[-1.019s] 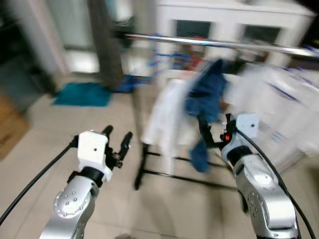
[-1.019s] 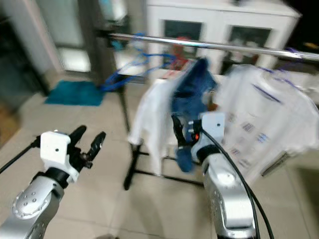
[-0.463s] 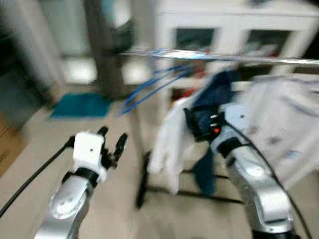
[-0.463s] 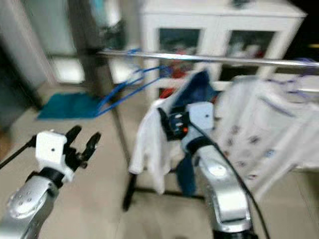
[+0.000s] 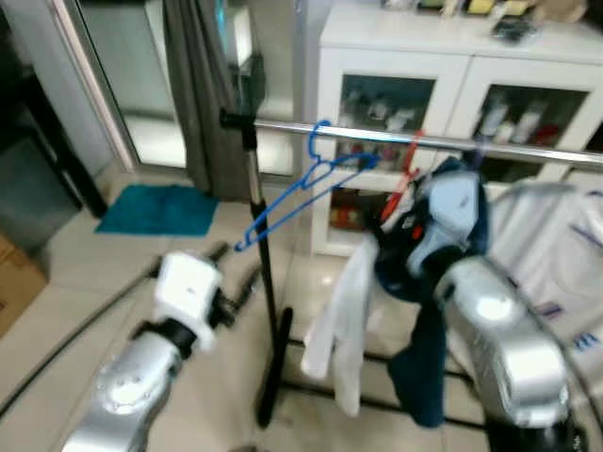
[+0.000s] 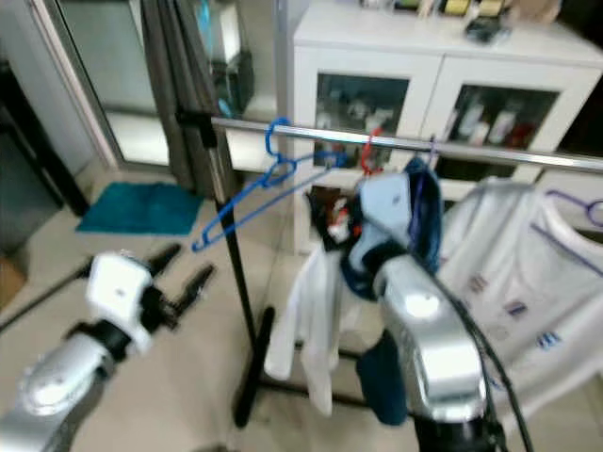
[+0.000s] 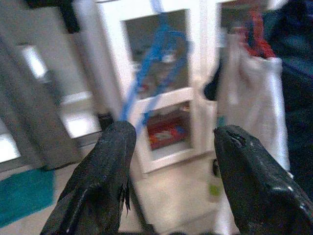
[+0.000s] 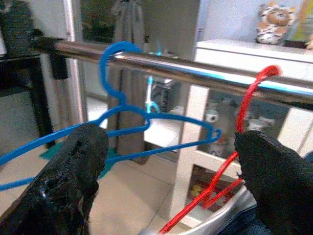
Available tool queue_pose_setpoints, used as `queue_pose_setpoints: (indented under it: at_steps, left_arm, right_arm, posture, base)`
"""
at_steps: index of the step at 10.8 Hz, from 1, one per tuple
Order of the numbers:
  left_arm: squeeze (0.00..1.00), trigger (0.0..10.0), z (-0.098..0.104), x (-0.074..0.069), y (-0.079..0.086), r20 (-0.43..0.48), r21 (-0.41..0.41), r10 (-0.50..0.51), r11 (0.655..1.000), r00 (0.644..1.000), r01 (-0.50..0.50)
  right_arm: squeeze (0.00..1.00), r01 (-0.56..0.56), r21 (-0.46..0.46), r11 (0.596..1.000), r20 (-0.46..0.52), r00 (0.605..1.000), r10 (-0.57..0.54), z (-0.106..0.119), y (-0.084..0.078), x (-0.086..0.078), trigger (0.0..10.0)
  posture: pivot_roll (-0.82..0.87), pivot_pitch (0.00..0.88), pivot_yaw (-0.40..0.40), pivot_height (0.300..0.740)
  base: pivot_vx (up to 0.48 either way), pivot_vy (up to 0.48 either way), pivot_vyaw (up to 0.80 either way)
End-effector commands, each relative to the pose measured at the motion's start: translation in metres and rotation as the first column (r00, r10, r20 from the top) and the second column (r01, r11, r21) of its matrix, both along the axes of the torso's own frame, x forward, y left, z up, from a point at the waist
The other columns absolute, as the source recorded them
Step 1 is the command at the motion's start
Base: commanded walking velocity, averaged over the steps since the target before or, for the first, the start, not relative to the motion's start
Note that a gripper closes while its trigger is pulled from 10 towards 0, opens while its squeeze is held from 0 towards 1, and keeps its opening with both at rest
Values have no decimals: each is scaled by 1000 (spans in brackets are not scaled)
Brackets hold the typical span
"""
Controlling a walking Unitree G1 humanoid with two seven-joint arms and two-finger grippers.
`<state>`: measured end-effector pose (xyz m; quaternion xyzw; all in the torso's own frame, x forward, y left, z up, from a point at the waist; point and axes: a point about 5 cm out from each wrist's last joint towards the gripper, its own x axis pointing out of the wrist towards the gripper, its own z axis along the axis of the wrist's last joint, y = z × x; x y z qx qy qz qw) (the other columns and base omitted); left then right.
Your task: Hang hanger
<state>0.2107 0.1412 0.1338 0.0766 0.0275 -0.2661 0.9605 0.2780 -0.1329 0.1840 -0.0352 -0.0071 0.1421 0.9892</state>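
Note:
A blue hanger (image 5: 316, 171) hangs by its hook on the steel rail (image 5: 377, 137), near the rail's left end. Beside it a red hanger (image 8: 244, 127) carries a white garment (image 5: 344, 330). My right gripper (image 8: 171, 161) is raised just below the rail, facing both hangers. It is open, its fingers (image 8: 73, 186) spread wide with nothing between them. A dark blue garment (image 5: 424, 363) hangs behind that arm. My left gripper (image 5: 236, 271) is held low, left of the rack post, open and holding nothing.
The rack's black post (image 5: 266, 282) stands between my arms. A white printed shirt (image 5: 556, 264) hangs at the right. Behind the rail is a white glass-door cabinet (image 5: 424, 56). A grey curtain (image 5: 198, 85), a teal mat (image 5: 160, 207) and a cardboard box (image 5: 14, 282) lie left.
The camera has tilted up and come closer to the rack. My right arm has risen from in front of the garments up to the rail. The left arm has moved a little.

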Motion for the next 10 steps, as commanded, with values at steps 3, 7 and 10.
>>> queue_pose_setpoints:
  at_steps: [3,7,10]
  left_arm:
    - [0,10000,0,-3,-10,-36,17,-143,989,989,144]
    - [0,10000,-4,-6,-17,-74,15,-220,975,973,222]
    - [0,10000,-3,-4,-21,-77,-2,-262,965,962,263]
  right_arm:
    - [0,93,-80,992,-85,991,-100,1,-15,15,10000]
    - [0,213,-110,971,-136,964,-227,6,-39,25,10000]
    - [0,257,-122,959,-215,936,-279,-3,-57,19,10000]
  posture:
    - [-93,0,10,740]
    - [-108,0,3,740]
    - [-122,0,11,740]
  base:
    - [0,0,0]
    - [0,0,0]
    - [0,0,0]
